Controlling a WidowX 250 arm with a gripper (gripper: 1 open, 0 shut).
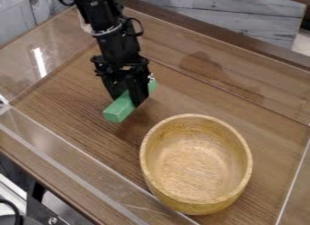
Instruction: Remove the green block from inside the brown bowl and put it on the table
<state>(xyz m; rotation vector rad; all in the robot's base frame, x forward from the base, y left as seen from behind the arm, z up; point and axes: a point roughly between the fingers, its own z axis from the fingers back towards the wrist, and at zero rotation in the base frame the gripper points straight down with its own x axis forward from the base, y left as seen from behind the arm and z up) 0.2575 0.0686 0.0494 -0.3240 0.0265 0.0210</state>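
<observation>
While my black gripper [126,94] points steeply downward, its jaws are clamped on the flat bright green block [118,110], whose lower end hangs above the brown wood-grain counter [218,79], left of the round light-brown wooden bowl [197,163]. Clear acrylic walls [36,61] border the counter; bare surface lies beyond.

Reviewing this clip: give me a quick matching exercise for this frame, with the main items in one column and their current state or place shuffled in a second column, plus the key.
Items:
1. green block
2. brown bowl
3. claw
4. table

States:
A. empty, nothing inside
B. shut, pointing steeply down
C. outside the bowl, above the tabletop, gripped around its middle
D. wood-grain surface edged by clear walls

Pairs: 1-C, 2-A, 3-B, 4-D
</observation>
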